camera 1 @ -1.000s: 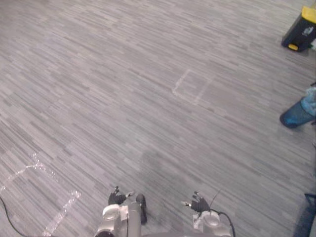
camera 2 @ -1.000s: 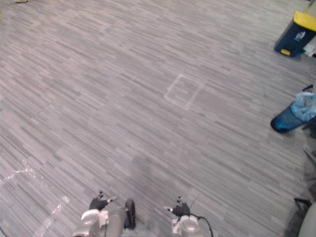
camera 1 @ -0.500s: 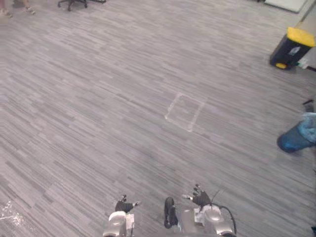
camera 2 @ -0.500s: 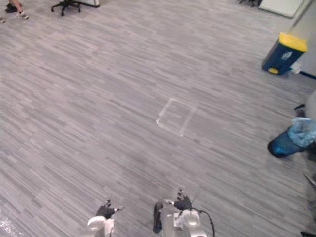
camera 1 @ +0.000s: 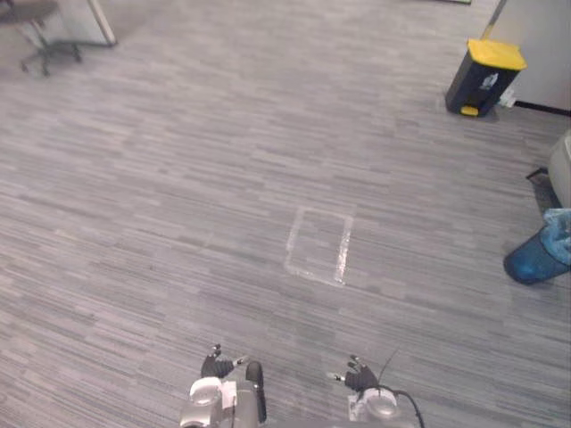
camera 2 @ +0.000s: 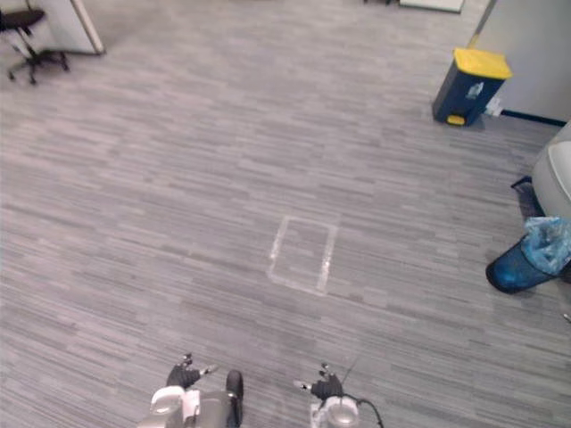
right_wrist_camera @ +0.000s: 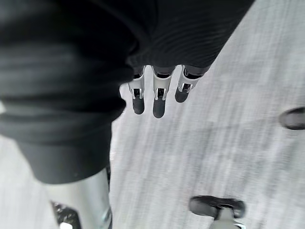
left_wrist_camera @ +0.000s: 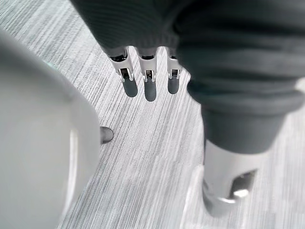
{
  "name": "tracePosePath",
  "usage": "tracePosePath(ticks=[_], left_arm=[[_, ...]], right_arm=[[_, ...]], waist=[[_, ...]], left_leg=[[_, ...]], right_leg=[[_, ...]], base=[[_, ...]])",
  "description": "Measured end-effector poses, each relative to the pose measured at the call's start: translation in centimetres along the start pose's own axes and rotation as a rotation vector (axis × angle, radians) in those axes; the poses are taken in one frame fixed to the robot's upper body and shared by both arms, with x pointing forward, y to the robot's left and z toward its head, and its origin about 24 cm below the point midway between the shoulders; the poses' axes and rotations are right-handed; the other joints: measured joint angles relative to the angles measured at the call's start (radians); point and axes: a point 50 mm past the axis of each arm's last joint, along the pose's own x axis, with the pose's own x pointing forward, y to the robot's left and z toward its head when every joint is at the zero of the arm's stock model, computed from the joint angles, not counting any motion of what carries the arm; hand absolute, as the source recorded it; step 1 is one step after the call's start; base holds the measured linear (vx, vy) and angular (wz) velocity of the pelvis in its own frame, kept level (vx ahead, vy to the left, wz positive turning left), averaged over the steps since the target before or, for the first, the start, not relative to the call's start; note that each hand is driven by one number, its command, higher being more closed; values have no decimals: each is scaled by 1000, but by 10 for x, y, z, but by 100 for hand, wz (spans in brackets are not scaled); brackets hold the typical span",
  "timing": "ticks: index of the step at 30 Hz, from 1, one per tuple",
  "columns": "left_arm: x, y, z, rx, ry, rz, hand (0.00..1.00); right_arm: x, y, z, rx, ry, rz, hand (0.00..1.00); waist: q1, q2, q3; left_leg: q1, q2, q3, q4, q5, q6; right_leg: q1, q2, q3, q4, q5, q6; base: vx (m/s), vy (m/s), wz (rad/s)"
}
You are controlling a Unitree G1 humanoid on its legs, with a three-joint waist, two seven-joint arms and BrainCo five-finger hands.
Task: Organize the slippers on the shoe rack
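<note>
1. Left wrist view: your left hand [left_wrist_camera: 150, 88] hangs over bare floor [camera 1: 161, 196], fingers straight and released, nothing in them. The right hand [right_wrist_camera: 159, 102] is the same in its own wrist view: loose and empty. In the head views both still sit low at the near edge, posture unchanged over the last second.
2. The taped rectangle [camera 1: 318, 245] reads nearer and further left than one second ago. Every landmark shifted with it, so the camera moved, not the tape. Log this as the robot turning or walking.
3. The blue bin [camera 1: 533, 261] keeps its place toward the floor's right edge.
4. The yellow-lidded bin [camera 1: 483, 78], clipped at the far right corner a second ago, is now fully in view. An office chair [camera 1: 40, 22] has come in at the far left corner.
5. Slippers and shoe rack: you cannot tell from these frames where they are. Judgement: the task is at the search-and-approach stage and no sorting has begun. Keep scanning until the rack is located.
</note>
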Motion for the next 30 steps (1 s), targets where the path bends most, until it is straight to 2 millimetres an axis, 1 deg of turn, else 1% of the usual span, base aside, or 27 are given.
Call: tracePosePath(ticks=[1,2,3,4,5,7,8,9,10,11,12,13,15,16,17,18,19,20,22,23,24,25,26,27,28,29,30], left_arm=[[-1,-1,-2,6,8,-5,0],[0,-2,-1,8,5,-7,0],[-2,-3,-7,18,28,-12,0],[-2,-7,-8,21,33,-26,0],[-2,-9,-7,20,33,-31,0],[-1,-11,-5,21,34,-38,0],[-1,-12,-4,21,30,-41,0],[-1,-14,-2,20,25,-47,0],[-1,-15,-2,21,24,-49,0],[-1,-13,-5,49,30,-53,0],[-2,-16,-10,53,55,-61,0],[-6,-26,-19,45,91,-88,0],[-6,-28,-18,52,86,-95,0],[-6,-27,-17,39,83,-90,0],[-6,-27,-16,9,80,-91,0],[-6,-28,-14,2,68,-90,0],[-7,-27,-13,-5,54,-88,0],[-7,-27,-11,-9,36,-88,0],[-8,-27,-10,-28,27,-82,0],[-8,-27,-8,-41,22,-80,0],[-8,-27,-8,-44,19,-77,0],[-8,-26,-7,-44,15,-75,0],[-8,-27,-6,-43,12,-76,0],[-8,-28,-5,-37,9,-81,0],[-8,-29,-5,-27,6,-87,0],[-9,-30,-7,-21,8,-91,0],[-7,-25,-8,-2,10,-84,0]], right_arm=[[0,-1,2,4,-4,-3,0],[1,0,3,6,-9,0,0],[1,0,8,10,-34,4,0],[1,0,12,13,-51,5,0],[1,0,15,16,-64,7,0],[2,3,24,23,-101,18,0],[2,3,24,27,-101,18,0],[2,1,26,32,-108,13,0],[3,1,25,33,-105,12,0],[3,2,19,30,-76,15,0],[4,-2,24,23,-86,7,0],[6,-10,26,32,-87,-17,0],[6,-13,27,39,-90,-29,0],[6,-13,26,40,-90,-31,0],[5,-13,23,38,-83,-31,0],[4,-13,21,35,-76,-30,0],[4,-11,18,30,-69,-26,0],[3,-7,17,19,-65,-13,0],[2,-5,12,21,-47,-8,0],[2,-5,12,22,-43,-10,0],[2,-4,11,29,-37,-12,0],[1,-5,9,56,-31,-24,0],[1,-5,9,63,-29,-29,0],[1,-10,6,69,-23,-43,0],[0,-13,3,77,-15,-57,0],[0,-14,1,77,-10,-60,0],[0,-12,-1,80,1,-55,0]], waist=[[1,7,6],[3,11,10],[-1,17,21],[-6,26,26],[-8,37,27],[-15,50,36],[-18,46,36],[-26,43,38],[-28,38,35],[-28,-3,27],[-35,13,32],[-37,54,24],[-48,67,22],[-57,74,25],[-55,81,26],[-48,82,25],[-40,82,25],[-31,86,23],[-16,80,20],[-6,83,19],[-4,84,19],[-1,77,17],[-1,72,19],[-1,70,18],[6,73,9],[9,75,2],[-3,55,-20]], left_leg=[[63,5,18,-10,-34,5],[101,8,25,-18,-54,4],[188,7,53,-33,-81,6],[260,14,76,-61,-87,11],[292,22,86,-80,-88,13],[403,51,106,-162,-92,16],[426,56,108,-180,-102,13],[448,67,119,-204,-136,-21],[459,67,126,-214,-151,-38],[494,28,127,-240,-171,-64],[524,36,118,-246,-187,-76],[522,64,103,-203,-182,-71],[480,83,68,-89,-182,-71],[411,115,34,110,-178,-79],[323,158,-7,352,-117,-147],[270,179,-27,471,-92,-175],[221,199,-36,590,-92,-179],[161,216,-29,682,-113,-156],[108,221,37,637,-170,-121],[75,215,62,545,-195,-102],[46,206,65,462,-200,-99],[19,170,40,299,-194,-99],[12,148,15,226,-183,-98],[-7,99,-81,65,-127,-97],[-11,70,-149,-5,-23,-120],[-6,63,-152,-5,16,-128],[0,32,-115,6,-8,-99]], right_leg=[[-63,7,7,172,105,41],[-101,8,8,269,117,61],[-185,2,-13,474,81,51],[-258,3,-51,560,33,22],[-300,8,-81,574,12,9],[-394,34,-188,449,-65,-27],[-416,37,-218,381,-71,-23],[-435,40,-279,215,-62,-21],[-433,39,-301,134,-45,-25],[-430,33,-306,-81,71,-52],[-427,57,-295,-51,87,-80],[-424,69,-299,-37,32,-92],[-403,76,-309,-36,-7,-92],[-349,91,-318,-67,-29,-91],[-284,116,-317,-105,-34,-107],[-250,131,-307,-122,-43,-119],[-211,148,-292,-140,-62,-140],[-151,165,-260,-171,-78,-152],[-76,159,-205,-218,-76,-144],[-34,154,-158,-254,-77,-142],[0,146,-131,-280,-75,-139],[29,122,-106,-302,-84,-119],[39,109,-90,-307,-91,-107],[58,82,-59,-314,-112,-76],[67,59,-25,-317,-131,-48],[67,56,-8,-316,-135,-43],[56,21,21,-289,-136,-30]], base=[[538,227,-52],[439,171,-70],[475,165,-71],[441,140,-68],[279,65,-53],[319,13,-30],[429,-56,-3],[351,-81,10],[375,-115,7],[329,-110,-9],[514,-136,-30],[430,-119,-23],[455,-192,3],[520,-243,16],[453,-167,5],[378,-108,-25],[470,-53,-59],[460,-35,-88],[496,33,-103],[455,94,-101],[491,154,-111],[434,153,-76],[618,301,-83],[584,371,-88],[484,327,-96],[517,372,-92],[512,350,-80]])
